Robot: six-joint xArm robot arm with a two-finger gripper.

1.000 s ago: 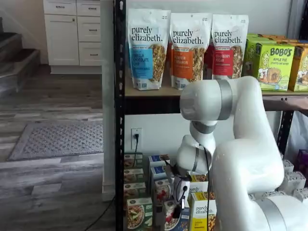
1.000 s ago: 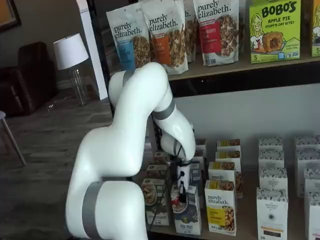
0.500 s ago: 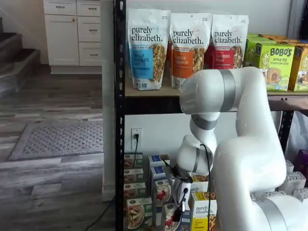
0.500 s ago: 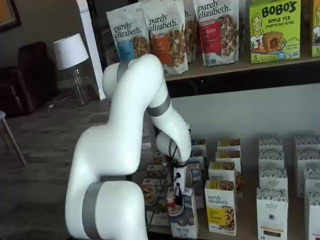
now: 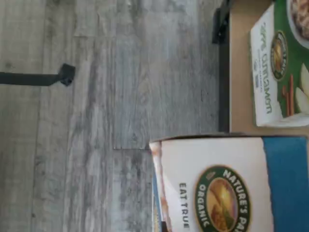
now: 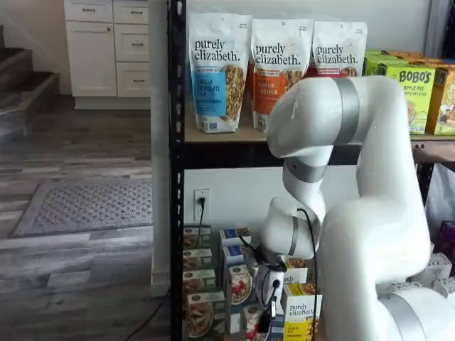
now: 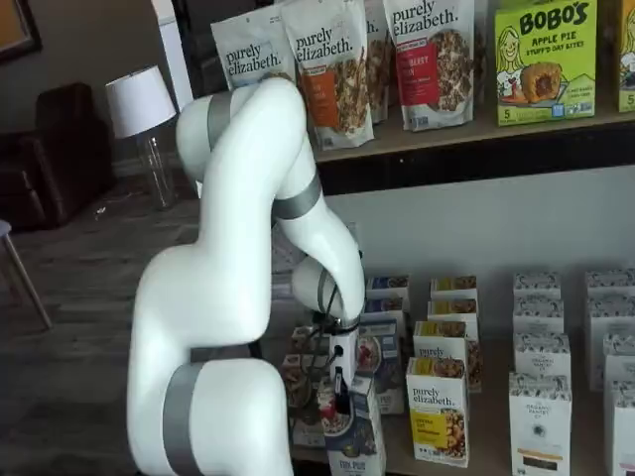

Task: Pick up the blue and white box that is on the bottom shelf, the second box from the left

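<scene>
The blue and white box sits in my gripper, drawn out in front of its row on the bottom shelf. In both shelf views a black finger lies against the box's face with a bowl and red berries; the box shows low in a shelf view under the gripper. In the wrist view the box fills the near part, white and blue with a round "Nature's Path" logo, past the edge of the tan shelf board. The gripper is shut on the box.
A green-and-white carton lies on the board beside the held box. Yellow "purely elizabeth" cartons and white cartons stand to its right. A black rack post stands at the left. Granola bags fill the upper tier. Grey plank floor lies below.
The arm has drawn back from the shelf with the box in the gripper. The box has come forward out of its row and lower in the shelf views. The elbow has risen.
</scene>
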